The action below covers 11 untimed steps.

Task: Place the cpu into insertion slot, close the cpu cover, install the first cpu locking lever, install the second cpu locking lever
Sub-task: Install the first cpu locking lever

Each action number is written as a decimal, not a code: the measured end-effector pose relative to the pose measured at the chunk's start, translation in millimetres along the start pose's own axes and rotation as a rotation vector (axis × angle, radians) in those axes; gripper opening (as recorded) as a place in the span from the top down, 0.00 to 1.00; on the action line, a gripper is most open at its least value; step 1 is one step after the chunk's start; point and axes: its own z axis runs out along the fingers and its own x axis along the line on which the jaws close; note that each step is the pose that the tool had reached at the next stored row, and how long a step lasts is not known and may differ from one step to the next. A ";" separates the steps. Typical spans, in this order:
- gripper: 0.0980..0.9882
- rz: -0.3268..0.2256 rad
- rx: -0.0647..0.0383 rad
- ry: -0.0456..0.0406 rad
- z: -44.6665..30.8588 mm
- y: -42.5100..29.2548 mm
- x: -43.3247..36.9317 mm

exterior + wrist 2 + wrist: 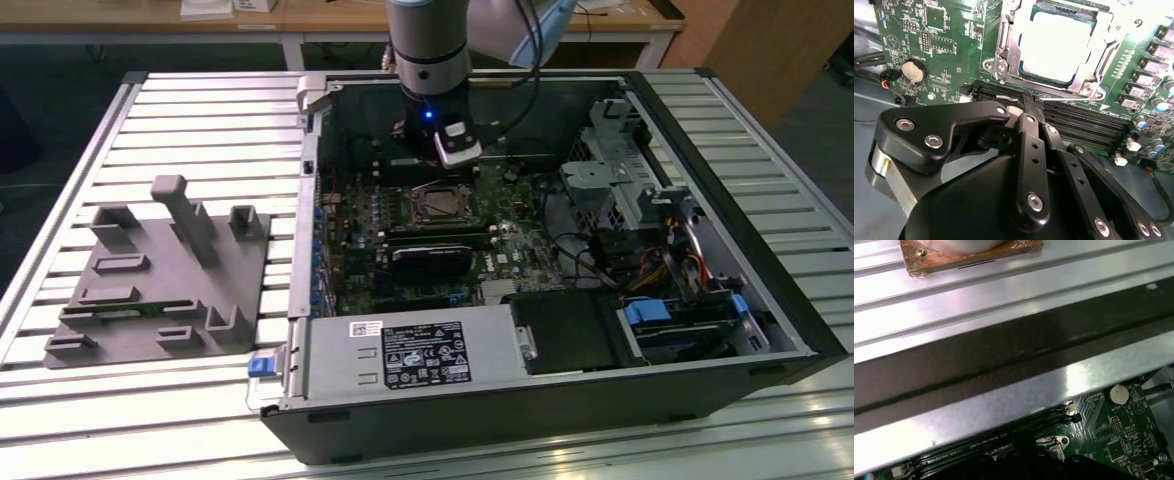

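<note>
Jaws: closed, tips pressed together; cannot tell whether they pinch anything.
Gripper (1031, 102): tips sit at a thin metal lever (1069, 98) in the second wrist view.
Lever: runs along the socket edge, beside the long black memory slots (1079, 122).
Chip (1054, 47): seated in the socket, pale top showing through the cover's cut-out.
Cover (1004, 60): silvery frame, down flat over the chip.
Socket (441, 204): mid-board, near the gripper in the exterior view.
Board (949, 35): green, with a coin battery (913, 71) on it.
Arm (430, 50): reaches down into the open computer case (534, 410).
Case: lies on a slatted metal table (80, 420).
Grey fixture (160, 270): on the table at the exterior view's left of the case, well apart from the arm.
</note>
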 end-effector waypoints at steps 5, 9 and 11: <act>0.99 0.040 0.004 -0.0086 1.7 2.1 1.1; 0.99 0.063 0.007 -0.0138 3.0 3.7 2.0; 0.99 0.073 0.008 -0.0169 3.9 3.6 2.2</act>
